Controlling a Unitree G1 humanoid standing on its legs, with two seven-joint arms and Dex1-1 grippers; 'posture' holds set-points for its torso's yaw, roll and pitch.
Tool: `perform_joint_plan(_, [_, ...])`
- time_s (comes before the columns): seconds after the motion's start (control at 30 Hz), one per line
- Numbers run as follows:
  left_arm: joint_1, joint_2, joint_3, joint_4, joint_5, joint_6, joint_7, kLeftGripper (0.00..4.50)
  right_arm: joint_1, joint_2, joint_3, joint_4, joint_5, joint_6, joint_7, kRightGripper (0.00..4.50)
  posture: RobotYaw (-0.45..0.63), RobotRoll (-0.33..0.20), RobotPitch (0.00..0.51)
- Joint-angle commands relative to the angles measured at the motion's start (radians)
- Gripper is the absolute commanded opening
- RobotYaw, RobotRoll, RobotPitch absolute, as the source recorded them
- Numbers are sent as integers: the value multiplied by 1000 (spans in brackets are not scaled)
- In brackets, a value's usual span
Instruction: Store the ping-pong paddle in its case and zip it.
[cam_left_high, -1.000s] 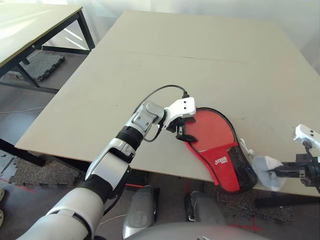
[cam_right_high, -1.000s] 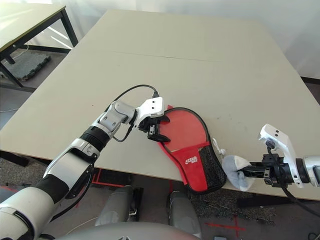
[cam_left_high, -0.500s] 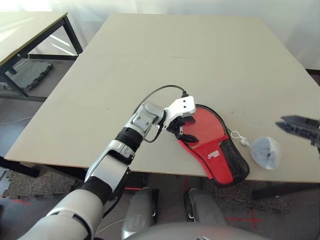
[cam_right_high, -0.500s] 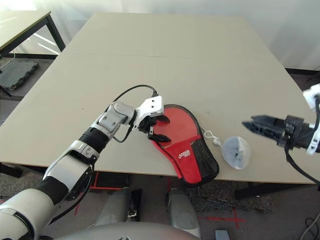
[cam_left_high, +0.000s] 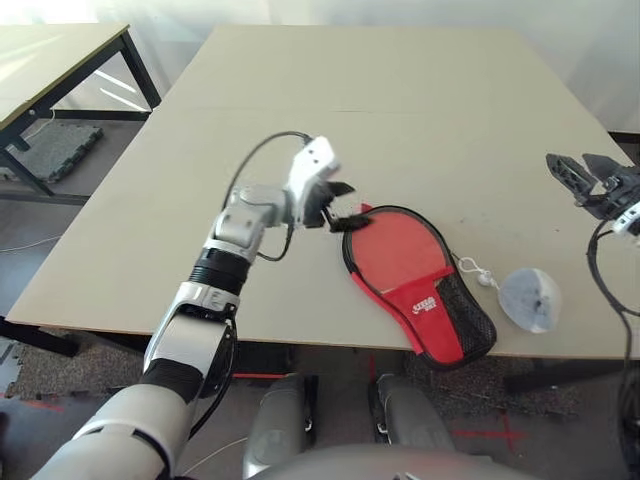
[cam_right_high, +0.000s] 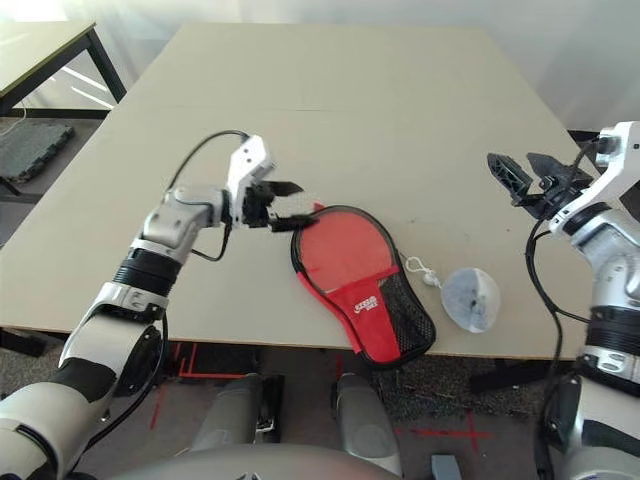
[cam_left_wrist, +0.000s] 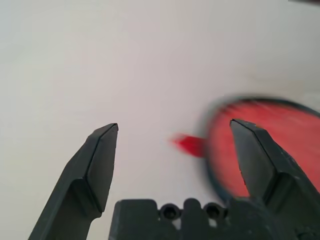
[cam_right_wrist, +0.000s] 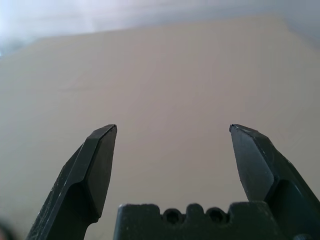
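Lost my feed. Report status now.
Left gripper open, beside the case. Right gripper open, empty, above the table. Small round pouch beside the case.

a translucent round pouch (cam_left_high: 529, 298) on a white cord (cam_left_high: 474, 272) lies on the beige table (cam_left_high: 380, 90)

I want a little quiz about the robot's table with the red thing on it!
1. True or false: the left pincer grips the red, paddle-shaped fabric case.
2. Which lies nearer the right pincer: the case or the small round translucent pouch?
3. Fill in: the case's black mesh pocket points toward the table's ___ edge.

Key:
1. False; it is open, beside the case.
2. The pouch.
3. Near.
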Motion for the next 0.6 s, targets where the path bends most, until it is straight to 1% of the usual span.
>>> perform_joint_plan(0.03, [56, 5, 110, 48, -9, -116, 199, 4500, -20, 32, -16, 101, -78, -145, -155, 4479, 2, 0, 64])
perform_joint_plan(0.07, [79, 6, 138, 62, 0, -171, 264, 4500, -23, 44, -13, 128, -111, -192, -221, 4479, 5, 0, 64])
perform_joint_plan(0.13, [107, 6, 183, 98, 14, -258, 384, 4500, -27, 67, -10, 166, -145, -261, -298, 4479, 8, 0, 61])
perform_joint_plan(0.23, [120, 16, 210, 165, 29, -360, 487, 4500, -26, 89, 6, 199, -182, -324, -370, 4479, 6, 0, 58])
perform_joint_plan(0.3, [125, 25, 212, 219, 43, -416, 538, 4500, -23, 102, 9, 215, -198, -344, -410, 4479, 1, 0, 55])
perform_joint_plan(0.4, [129, 33, 212, 286, 45, -498, 570, 4500, -15, 127, 12, 229, -203, -359, -435, 4479, 2, 0, 55])
perform_joint_plan(0.5, [119, 46, 213, 360, 55, -561, 621, 4500, -16, 143, 12, 253, -229, -382, -501, 4479, 2, 0, 55])
perform_joint_plan(0.6, [97, 44, 246, 417, 20, -584, 661, 4500, -14, 167, 7, 277, -240, -387, -569, 4479, -8, 0, 54])
